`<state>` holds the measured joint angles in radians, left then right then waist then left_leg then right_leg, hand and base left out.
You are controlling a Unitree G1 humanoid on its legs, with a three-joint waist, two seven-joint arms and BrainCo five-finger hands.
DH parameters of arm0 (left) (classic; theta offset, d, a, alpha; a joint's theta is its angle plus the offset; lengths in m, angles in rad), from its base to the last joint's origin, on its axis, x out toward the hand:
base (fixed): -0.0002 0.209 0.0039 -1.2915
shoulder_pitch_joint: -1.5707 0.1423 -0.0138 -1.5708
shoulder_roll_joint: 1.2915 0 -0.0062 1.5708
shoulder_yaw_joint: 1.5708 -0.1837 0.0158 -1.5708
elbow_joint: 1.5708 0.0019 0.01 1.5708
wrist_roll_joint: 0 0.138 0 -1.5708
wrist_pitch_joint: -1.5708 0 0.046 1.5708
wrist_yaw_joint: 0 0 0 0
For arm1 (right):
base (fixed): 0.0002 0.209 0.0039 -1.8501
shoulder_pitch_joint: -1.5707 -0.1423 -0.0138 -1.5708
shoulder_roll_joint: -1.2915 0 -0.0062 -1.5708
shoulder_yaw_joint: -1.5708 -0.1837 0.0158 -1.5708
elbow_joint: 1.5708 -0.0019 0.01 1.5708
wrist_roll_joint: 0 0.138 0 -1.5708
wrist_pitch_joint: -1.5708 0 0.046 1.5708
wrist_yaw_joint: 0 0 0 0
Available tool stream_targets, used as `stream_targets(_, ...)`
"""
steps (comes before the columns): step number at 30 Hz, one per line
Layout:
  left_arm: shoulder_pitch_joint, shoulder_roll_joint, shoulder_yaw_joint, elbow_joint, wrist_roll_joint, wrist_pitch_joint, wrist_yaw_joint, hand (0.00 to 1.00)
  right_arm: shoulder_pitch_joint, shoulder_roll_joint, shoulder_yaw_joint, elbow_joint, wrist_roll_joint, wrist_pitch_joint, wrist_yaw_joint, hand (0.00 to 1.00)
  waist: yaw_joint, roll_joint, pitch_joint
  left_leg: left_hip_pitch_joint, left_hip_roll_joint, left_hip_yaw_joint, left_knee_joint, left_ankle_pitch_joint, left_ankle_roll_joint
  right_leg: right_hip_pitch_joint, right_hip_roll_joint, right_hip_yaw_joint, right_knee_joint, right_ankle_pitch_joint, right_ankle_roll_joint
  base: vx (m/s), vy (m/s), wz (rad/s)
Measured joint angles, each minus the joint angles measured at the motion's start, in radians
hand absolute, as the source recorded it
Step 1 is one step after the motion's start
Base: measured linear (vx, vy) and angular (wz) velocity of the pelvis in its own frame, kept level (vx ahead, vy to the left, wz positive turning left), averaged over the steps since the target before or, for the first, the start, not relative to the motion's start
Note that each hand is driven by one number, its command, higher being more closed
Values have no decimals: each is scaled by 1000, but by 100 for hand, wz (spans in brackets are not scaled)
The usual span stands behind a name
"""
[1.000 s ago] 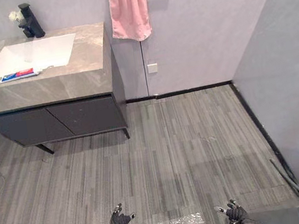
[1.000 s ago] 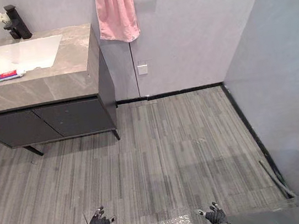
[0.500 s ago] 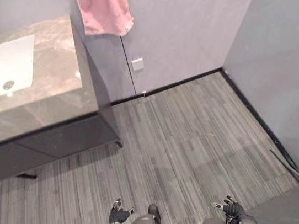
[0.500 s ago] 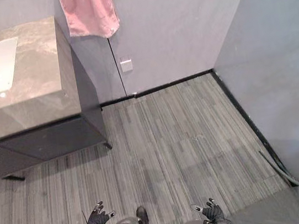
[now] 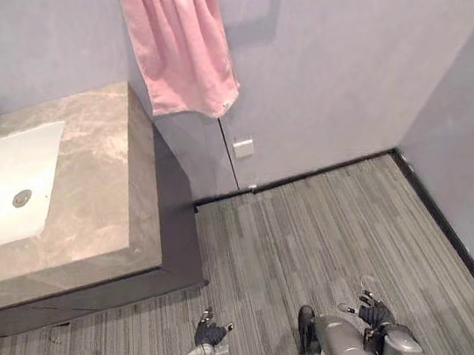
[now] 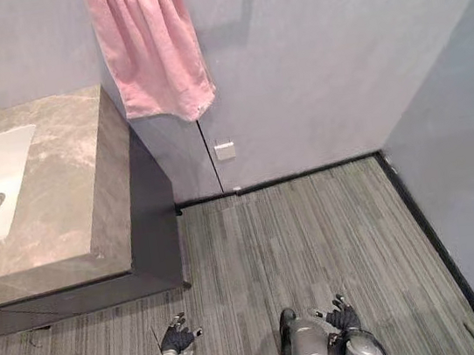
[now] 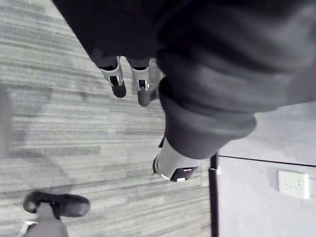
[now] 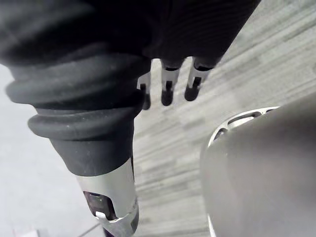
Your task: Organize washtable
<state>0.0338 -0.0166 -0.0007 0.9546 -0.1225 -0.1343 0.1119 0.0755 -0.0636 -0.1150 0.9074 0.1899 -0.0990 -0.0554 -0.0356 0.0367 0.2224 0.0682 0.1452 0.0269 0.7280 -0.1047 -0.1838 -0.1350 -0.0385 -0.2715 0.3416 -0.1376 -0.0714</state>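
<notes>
1. My left hand (image 5: 210, 333) hangs low over the floor (image 5: 314, 220), fingers relaxed, holding nothing.
2. My right hand (image 5: 376, 315) hangs likewise, fingers straight, empty.
3. The washtable (image 5: 97, 188) stands ahead on my left, well apart from both hands.
4. A pink towel (image 5: 179, 44) hangs on the wall beside it.
</notes>
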Motion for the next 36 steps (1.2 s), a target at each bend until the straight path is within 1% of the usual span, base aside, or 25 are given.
stream_targets(2,25,-9,7,-53,0,-1,-1,0,8,12,-1,-21,9,0,-7,0,9,0,4,-111,64,65,228,-21,29,95,20,-2,-45,-27,-17,333,-124,2)
stream_targets(3,27,-8,7,-76,-1,-1,-1,0,13,22,-1,-28,13,-1,-7,0,23,-18,8,-175,84,104,269,-41,62,143,26,3,-77,-40,-20,308,-98,-11)
stream_targets(4,27,-8,7,-84,-1,-1,-1,0,14,26,-4,-28,16,0,-7,0,28,-21,9,-202,85,119,258,-52,78,160,25,4,-91,-35,-9,261,-77,-15)
stream_targets(6,26,-9,3,-100,-1,-6,-1,0,11,29,-4,-23,18,0,-7,0,46,-18,8,-263,70,155,123,-77,106,205,25,18,-135,-36,1,250,-12,-20)
stream_targets(7,24,-8,2,-103,-1,-8,1,0,4,28,-4,-7,18,2,-7,0,54,-18,8,-277,38,164,-43,-84,103,229,19,30,-161,-35,13,286,53,-31)
stream_targets(8,25,-6,1,-101,-1,-7,1,0,-3,27,-4,4,17,6,-8,0,52,-16,7,-266,1,160,-244,-75,97,254,15,40,-183,-39,29,304,73,-30)
stream_targets(10,28,0,-14,-94,-1,-7,1,0,-8,20,-4,18,16,10,-8,0,53,-6,2,-251,-27,149,-451,-9,90,281,20,58,-193,-51,53,424,174,-31)
stream_targets(11,22,17,-19,-85,-1,-7,1,0,-15,19,-2,35,15,14,-9,0,63,-13,0,-214,-51,150,-504,109,160,305,11,90,-194,-69,83,484,211,-37)
stream_targets(12,20,22,-22,-80,-1,-7,1,0,-16,28,0,42,13,16,-9,0,64,-34,-6,-199,-64,165,-515,107,162,306,-6,103,-196,-71,88,378,144,-39)
stream_targets(13,18,45,-28,-76,-1,-7,1,0,-17,38,15,51,11,16,-8,0,66,-61,-11,-194,-84,178,-514,80,184,304,-29,121,-188,-82,105,287,93,-24)
stream_targets(14,12,54,-29,-69,-1,-7,0,0,-19,38,18,57,2,17,-7,0,73,-68,-9,-188,-92,192,-504,59,194,295,-44,137,-157,-88,116,388,143,-31)
stream_targets(16,5,54,-30,-49,-1,-7,0,0,-24,34,18,60,-7,20,-7,0,77,-61,-8,-134,-107,213,-517,28,209,237,-69,167,27,-102,140,320,157,-23)
stream_targets(17,5,59,-37,-35,-1,-5,0,0,-25,30,16,57,-14,17,-5,0,72,-62,-6,-75,-126,216,-549,15,220,173,-93,174,228,-92,176,252,134,3)
stream_targets(18,5,64,-49,-17,-1,-5,0,0,-24,25,15,58,-16,15,-5,0,61,-51,1,-22,-138,205,-574,-4,230,126,-124,168,379,-108,189,250,110,18)
stream_targets(20,12,69,-49,-6,-1,-4,1,0,-24,22,17,56,-20,12,-2,0,48,-55,-1,44,-148,176,-596,-29,239,78,-144,127,458,-149,168,224,48,37)
stream_targets(21,12,69,-49,-3,-1,-4,1,0,-23,21,17,55,-23,10,-2,0,48,-55,-1,56,-147,170,-603,-29,238,59,-144,115,452,-161,164,207,10,52)
stream_targets(24,4,69,-49,9,0,-4,1,0,-23,13,15,57,-24,7,-3,0,34,-53,1,83,-141,108,-625,-33,224,-26,-121,85,249,-157,149,238,-73,69)
stream_targets(25,6,69,-48,10,0,-3,1,0,-24,7,15,58,-23,8,-3,0,23,-52,1,90,-128,85,-620,-44,206,-33,-96,99,115,-114,126,381,-199,63)
stream_targets(26,9,76,-49,12,0,-4,0,0,-21,10,14,59,-20,8,-3,0,23,-54,2,101,-126,71,-610,-61,179,-23,-75,123,-8,19,114,371,-216,62)
stream_targets(27,8,80,-47,24,1,-3,-1,0,-19,15,8,60,-17,8,-4,0,20,-57,2,110,-126,51,-602,-78,157,-1,-69,130,-23,94,88,298,-175,33)
stream_targets(30,5,47,-45,33,13,-2,-1,0,-22,4,-13,58,-17,9,-2,0,16,-9,-8,127,-69,37,-605,-88,133,24,-28,82,-22,54,65,286,-201,22)
stream_targets(32,3,31,-36,32,20,-3,-4,0,-17,12,-35,58,-12,10,-5,0,13,-7,-7,117,-47,25,-540,-95,114,69,-15,51,-42,29,57,182,-163,44)
stream_targets(33,3,26,-26,18,21,-2,-4,0,-10,18,-36,55,-12,10,-5,0,16,-13,-3,78,-31,26,-414,-111,88,113,-10,30,-64,17,51,169,-200,47)
stream_targets(35,12,16,-19,-23,21,-3,-5,0,8,18,-32,45,-11,9,-5,0,32,-21,1,-23,11,33,-162,-119,67,176,8,18,-99,3,52,135,-165,29)
stream_targets(36,20,1,-2,-46,19,-4,-5,0,19,11,-32,41,-11,10,-6,0,48,-7,-2,-75,48,58,-40,-121,68,207,27,17,-121,-3,47,111,-85,6)
